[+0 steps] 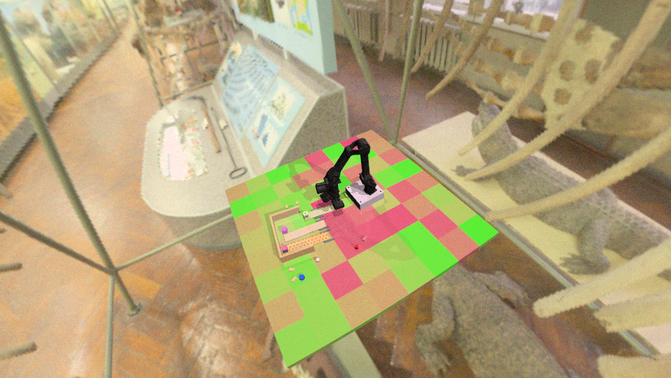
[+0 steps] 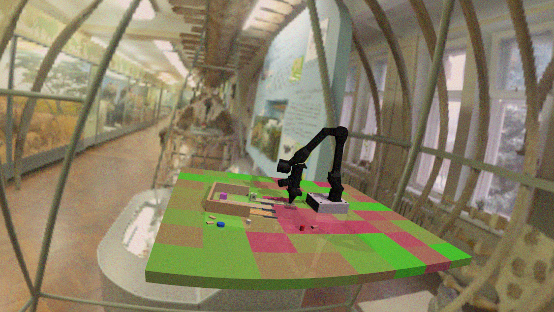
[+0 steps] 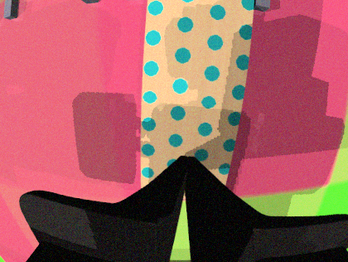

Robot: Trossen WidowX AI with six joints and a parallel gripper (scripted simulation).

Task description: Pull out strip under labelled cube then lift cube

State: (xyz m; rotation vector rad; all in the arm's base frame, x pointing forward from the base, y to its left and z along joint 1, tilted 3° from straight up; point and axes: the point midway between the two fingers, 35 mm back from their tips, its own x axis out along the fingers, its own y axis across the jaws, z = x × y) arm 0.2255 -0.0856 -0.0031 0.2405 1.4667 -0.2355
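The labelled cube (image 1: 305,214) (image 2: 253,196), pale with a dark mark, sits on the tan strip with teal dots (image 1: 319,213) (image 3: 187,61), the farthest strip in the open wooden tray (image 1: 276,234) (image 2: 226,207). My gripper (image 1: 338,208) (image 2: 291,201) (image 3: 186,162) is low over the table at the strip's near end and shut on that end.
Two magenta cubes (image 1: 283,229) (image 1: 283,248) sit on a plain tan strip (image 1: 305,231) and an orange dotted strip (image 1: 305,242). The arm's grey base (image 1: 364,194) stands right of my gripper. A red cylinder (image 1: 356,246), a blue disc (image 1: 301,276) and small blocks lie about.
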